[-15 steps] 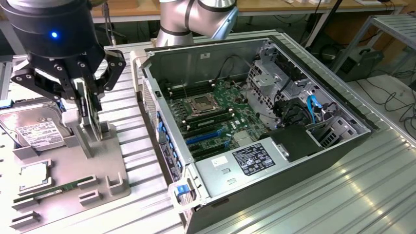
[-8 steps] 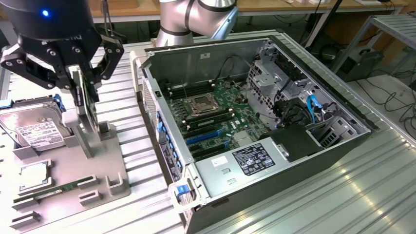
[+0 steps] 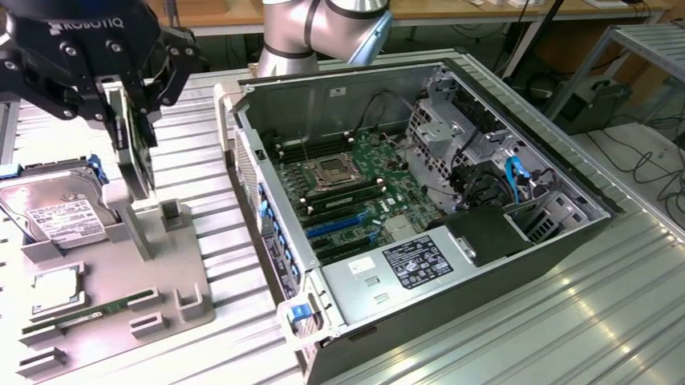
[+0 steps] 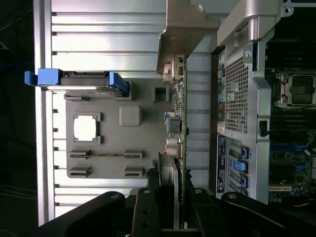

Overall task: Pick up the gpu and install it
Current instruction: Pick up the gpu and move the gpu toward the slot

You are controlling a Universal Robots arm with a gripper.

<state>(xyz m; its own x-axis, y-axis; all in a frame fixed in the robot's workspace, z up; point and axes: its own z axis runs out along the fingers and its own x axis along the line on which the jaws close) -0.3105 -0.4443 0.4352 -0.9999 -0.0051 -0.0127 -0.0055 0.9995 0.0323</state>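
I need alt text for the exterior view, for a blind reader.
A black robot gripper grips a thin black gpu card upright above a grey parts tray, at the exterior view's left. Beside it, an open grey computer case lies on a ribbed metal table, green motherboard exposed.

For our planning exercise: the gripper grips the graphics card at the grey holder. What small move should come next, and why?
Probably a short straight lift. The gripper is shut on the upright graphics card, whose lower edge sits close to the grey holder; rising first should clear its posts before any swing toward the open computer case.
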